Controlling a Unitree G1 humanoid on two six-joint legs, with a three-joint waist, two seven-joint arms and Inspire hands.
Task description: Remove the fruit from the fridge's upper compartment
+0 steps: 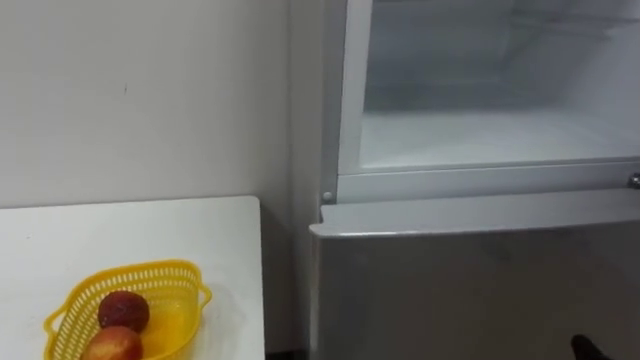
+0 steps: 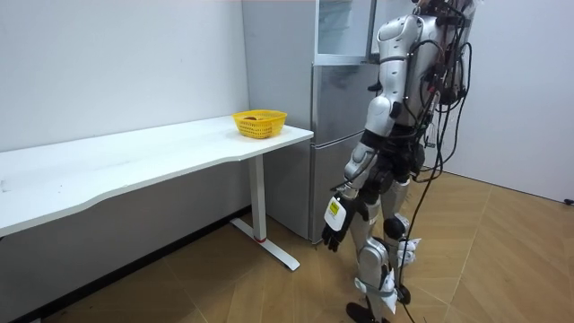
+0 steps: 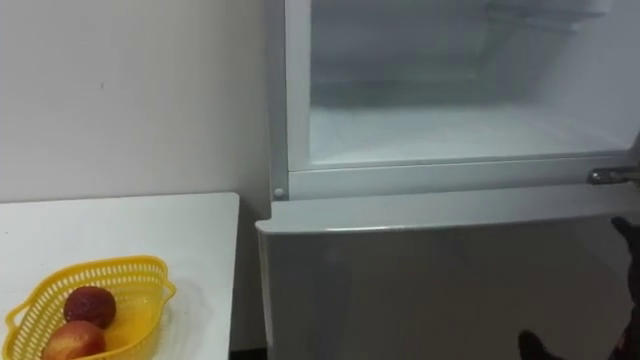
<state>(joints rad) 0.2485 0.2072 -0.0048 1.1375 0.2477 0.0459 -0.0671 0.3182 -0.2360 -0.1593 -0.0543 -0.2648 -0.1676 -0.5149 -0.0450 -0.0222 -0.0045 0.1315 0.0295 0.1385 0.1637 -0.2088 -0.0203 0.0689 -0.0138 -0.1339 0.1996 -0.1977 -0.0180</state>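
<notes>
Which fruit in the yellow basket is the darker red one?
The fruit at the back of the yellow basket, nearer the wall, is the darker red one. The fruit in front of it is paler and more orange.

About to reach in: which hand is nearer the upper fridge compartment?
Right. The right hand shows just below the upper fridge compartment, at its right end; the left hand hangs low by the thigh.

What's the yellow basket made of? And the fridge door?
The basket looks like plastic: bright yellow, slightly glossy, with a moulded mesh of little holes. The lower fridge door looks like smooth grey metal with a soft sheen, though it might be coated.
</notes>
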